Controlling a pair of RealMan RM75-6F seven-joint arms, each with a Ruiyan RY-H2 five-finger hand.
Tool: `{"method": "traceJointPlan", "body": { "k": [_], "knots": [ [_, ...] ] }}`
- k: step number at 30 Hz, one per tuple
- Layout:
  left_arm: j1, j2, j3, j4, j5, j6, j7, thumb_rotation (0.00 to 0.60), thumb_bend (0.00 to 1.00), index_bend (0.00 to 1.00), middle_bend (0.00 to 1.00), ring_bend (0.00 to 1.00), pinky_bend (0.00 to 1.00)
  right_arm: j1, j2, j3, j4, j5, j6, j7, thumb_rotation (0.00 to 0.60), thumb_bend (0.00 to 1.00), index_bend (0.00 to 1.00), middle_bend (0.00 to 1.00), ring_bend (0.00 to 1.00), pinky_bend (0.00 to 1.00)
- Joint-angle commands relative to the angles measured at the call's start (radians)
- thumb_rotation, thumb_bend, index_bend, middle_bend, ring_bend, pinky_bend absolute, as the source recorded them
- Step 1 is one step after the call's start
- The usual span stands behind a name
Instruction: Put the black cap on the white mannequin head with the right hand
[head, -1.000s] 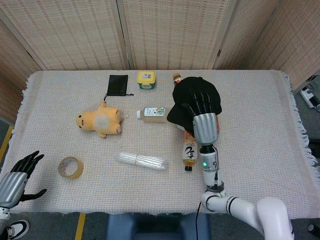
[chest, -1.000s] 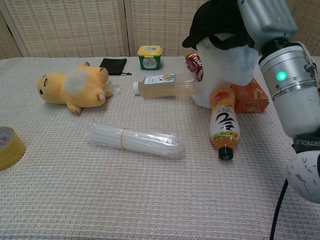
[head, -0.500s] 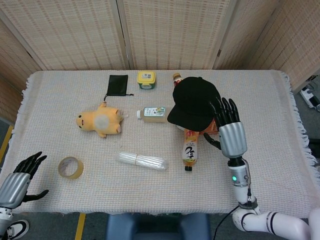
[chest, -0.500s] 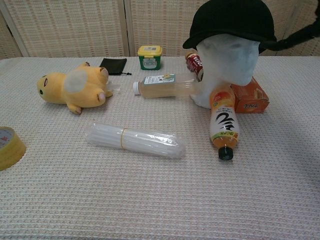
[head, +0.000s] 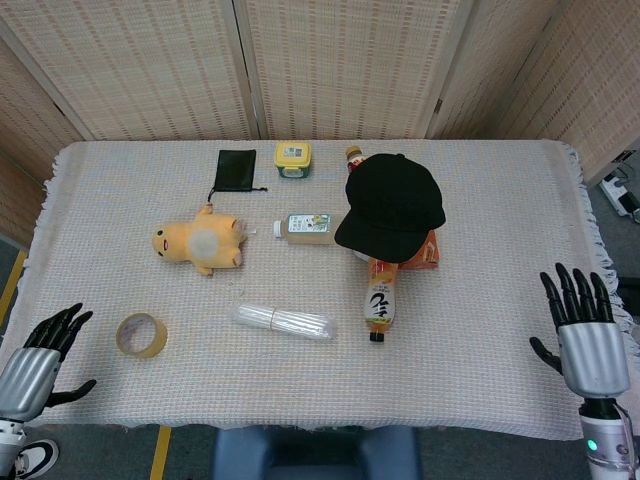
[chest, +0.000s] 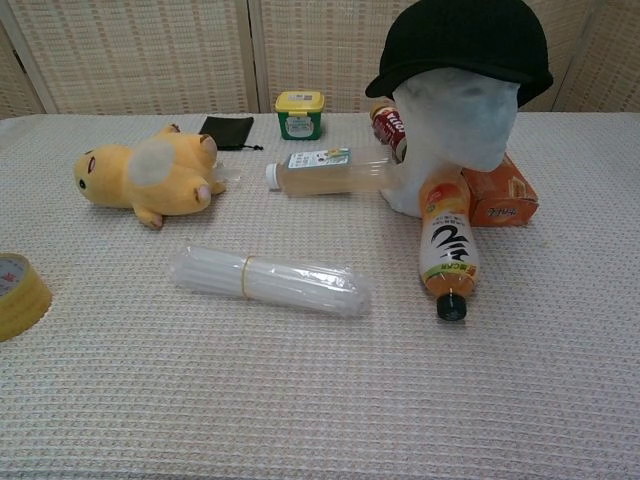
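Right side of table bare, open approach to mannequin head; orange bottle and orange box crowd its base; clear bottle blocks its left; straw bundle lies mid-table.

Each hand has black fingers, silver back.

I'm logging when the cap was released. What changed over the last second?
The right hand let go of the black cap, drew back to the table's near right edge and now holds nothing, gone from the chest view. The cap stayed on the white mannequin head; the left hand barely moved.
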Motion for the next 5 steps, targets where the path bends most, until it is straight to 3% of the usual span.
{"method": "traceJointPlan", "body": {
  "k": [1,5],
  "knots": [
    [0.005,-0.014,-0.003,0.007,0.02,0.024,0.007,0.6,0.19,0.08,0.0,0.0,0.14,-0.067,0.095,-0.034,-0.012,0.034,-0.03,0.118,0.6,0.06,0.0,0.0,0.0,0.0],
    [0.014,-0.029,-0.007,0.02,0.035,0.055,0.009,0.6,0.15,0.08,0.0,0.0,0.14,-0.08,0.125,-0.021,-0.041,0.024,-0.042,0.144,0.6,0.06,0.0,0.0,0.0,0.0]
  ]
}}
